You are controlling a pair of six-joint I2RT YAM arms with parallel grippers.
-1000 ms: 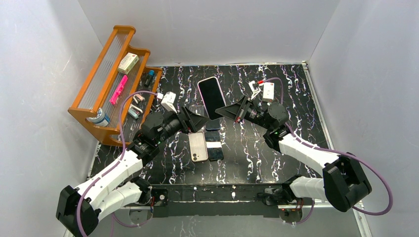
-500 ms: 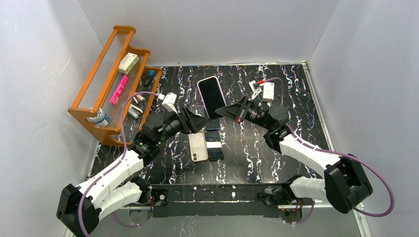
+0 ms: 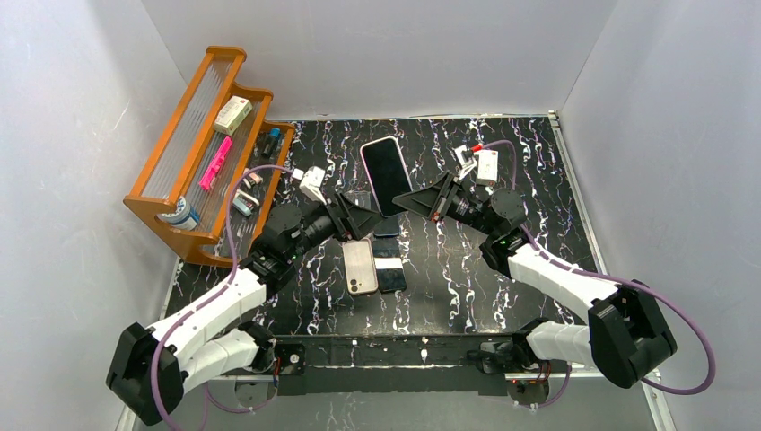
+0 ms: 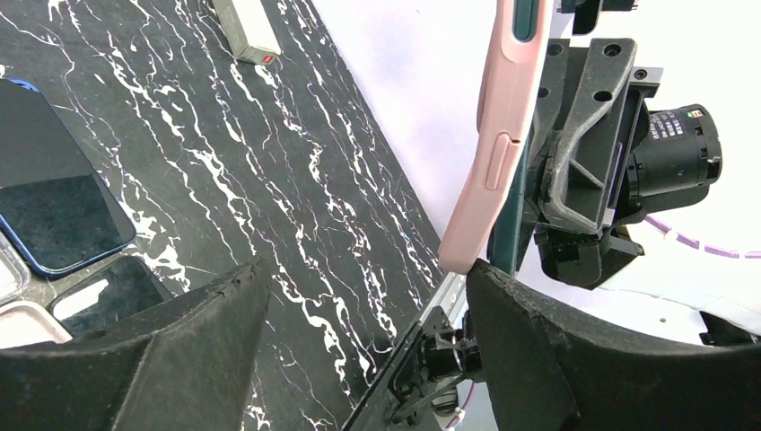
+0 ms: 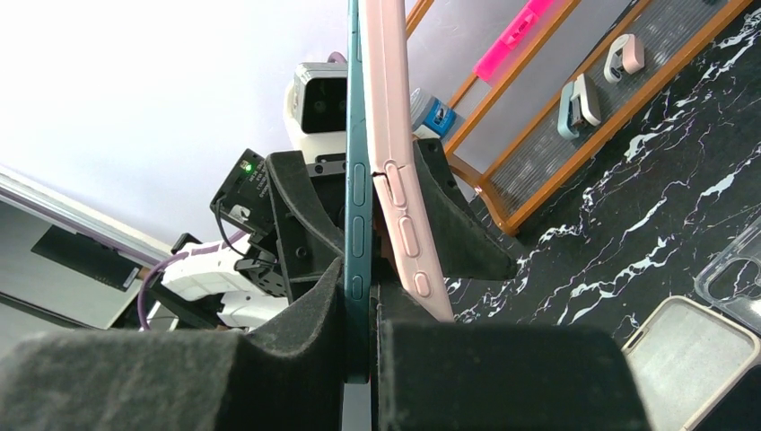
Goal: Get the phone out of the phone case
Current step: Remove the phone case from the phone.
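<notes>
The phone (image 3: 386, 175) is held upright in the air over the mat, dark screen showing. In the right wrist view my right gripper (image 5: 359, 301) is shut on the phone's teal edge (image 5: 357, 180). The pink case (image 5: 397, 189) is splayed away from it at the near end. In the left wrist view the pink case (image 4: 501, 135) hangs beside the teal phone (image 4: 514, 211). Its lower corner touches the tip of my left gripper's right finger (image 4: 502, 305). My left gripper (image 4: 359, 296) is open with only the mat between its jaws. In the top view, the left gripper (image 3: 366, 218) and the right gripper (image 3: 415, 199) flank the phone.
An orange rack (image 3: 202, 153) with small items stands at the back left. A pale phone case (image 3: 361, 267) and dark phones (image 3: 389, 265) lie on the black marbled mat under the grippers. A clear case (image 5: 731, 274) lies nearby. A small grey box (image 4: 247, 31) sits farther off.
My left arm has shifted only slightly. The right gripper and phone have barely moved.
</notes>
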